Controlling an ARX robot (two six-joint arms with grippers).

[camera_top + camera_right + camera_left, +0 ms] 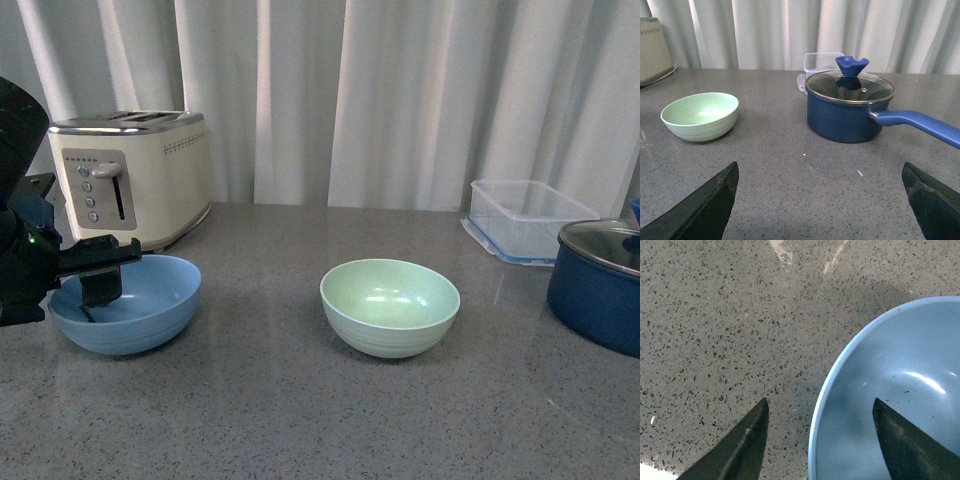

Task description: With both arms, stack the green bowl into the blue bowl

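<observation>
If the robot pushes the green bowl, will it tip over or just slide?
Probably slide: the green bowl looks low and wide, so tipping seems unlikely. It is empty and looks stiff, so likely light. The countertop looks smooth and shiny, so it may skid easily.

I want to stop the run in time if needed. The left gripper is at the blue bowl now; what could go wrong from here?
1. The left gripper stands open astride the rim of the blue bowl; a one-sided pinch there may tilt or slide the bowl on the smooth counter.
2. The right gripper is open and apart from the green bowl, with the pot and its long handle ahead of it; its reach could bump them.
</observation>
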